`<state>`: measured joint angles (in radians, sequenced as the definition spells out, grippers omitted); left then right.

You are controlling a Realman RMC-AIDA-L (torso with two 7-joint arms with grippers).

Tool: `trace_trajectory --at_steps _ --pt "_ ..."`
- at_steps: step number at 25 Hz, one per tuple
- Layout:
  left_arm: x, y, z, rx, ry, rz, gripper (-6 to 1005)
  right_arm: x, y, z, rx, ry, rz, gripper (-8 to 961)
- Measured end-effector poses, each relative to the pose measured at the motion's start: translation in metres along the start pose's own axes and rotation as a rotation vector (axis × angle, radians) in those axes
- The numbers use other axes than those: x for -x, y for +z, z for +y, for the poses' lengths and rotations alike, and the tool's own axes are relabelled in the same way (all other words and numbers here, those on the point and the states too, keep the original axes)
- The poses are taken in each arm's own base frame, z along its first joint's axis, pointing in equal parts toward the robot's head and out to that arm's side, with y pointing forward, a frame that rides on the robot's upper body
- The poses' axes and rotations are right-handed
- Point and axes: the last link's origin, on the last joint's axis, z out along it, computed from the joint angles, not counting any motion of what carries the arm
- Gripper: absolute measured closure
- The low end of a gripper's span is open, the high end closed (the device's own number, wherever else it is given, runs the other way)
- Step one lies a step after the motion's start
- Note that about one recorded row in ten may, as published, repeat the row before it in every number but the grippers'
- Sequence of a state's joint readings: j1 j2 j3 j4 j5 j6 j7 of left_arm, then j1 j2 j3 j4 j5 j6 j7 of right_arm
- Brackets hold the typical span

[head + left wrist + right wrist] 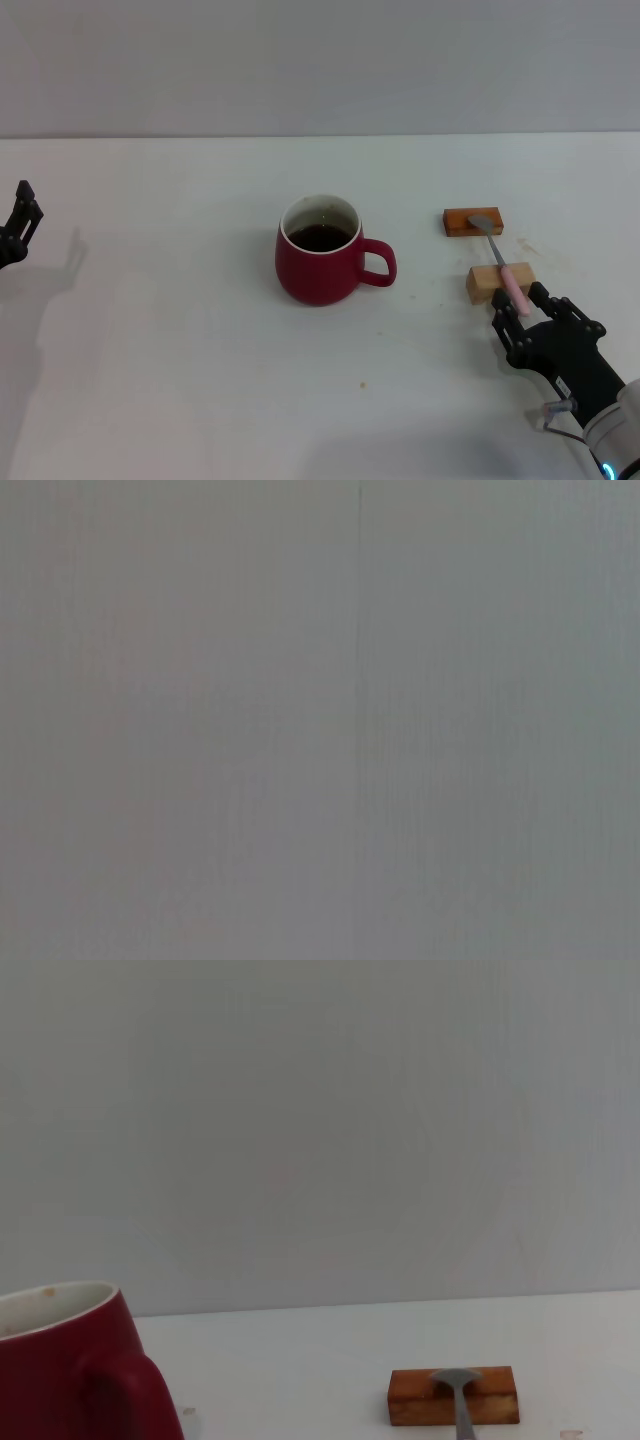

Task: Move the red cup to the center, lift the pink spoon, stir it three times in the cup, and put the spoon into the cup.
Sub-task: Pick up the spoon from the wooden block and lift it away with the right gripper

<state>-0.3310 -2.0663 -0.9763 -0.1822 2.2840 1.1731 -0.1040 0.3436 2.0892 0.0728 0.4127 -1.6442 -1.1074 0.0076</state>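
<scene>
At the pink spoon (pixel 511 279), right claw (pixel 523 309) open.

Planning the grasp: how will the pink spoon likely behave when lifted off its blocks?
The pink spoon looks slim and rigid, probably light. It bridges two blocks, so it may pivot or slide if nudged. The right gripper sits at its handle end.

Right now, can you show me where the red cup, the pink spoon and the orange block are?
red cup (pixel 318 268): head view, on its dark-red side.
pink spoon (pixel 513 285): head view, on its pink handle.
orange block (pixel 460 221): head view, on its top face.
</scene>
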Motion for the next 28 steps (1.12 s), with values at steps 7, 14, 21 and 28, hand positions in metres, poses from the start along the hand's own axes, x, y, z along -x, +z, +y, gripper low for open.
trace_trajectory --at_steps 7,14,21,28 --pt "0.0006 -0.0015 0.0002 -0.001 -0.002 0.0 157 -0.0002 -0.0001 0.0002 -0.002 0.003 0.001 555" --pt "0.0008 -0.0021 -0.0001 -0.002 -0.001 0.0 157 -0.0003 -0.0002 0.0007 0.001 0.003 0.002 592" --pt "0.0008 -0.0013 -0.0003 -0.001 0.004 -0.002 157 0.0009 0.0002 -0.0004 -0.021 0.024 -0.006 604" --pt "0.002 -0.0015 -0.002 -0.002 0.011 -0.011 157 -0.0006 -0.0004 -0.0026 -0.039 0.031 0.003 775"
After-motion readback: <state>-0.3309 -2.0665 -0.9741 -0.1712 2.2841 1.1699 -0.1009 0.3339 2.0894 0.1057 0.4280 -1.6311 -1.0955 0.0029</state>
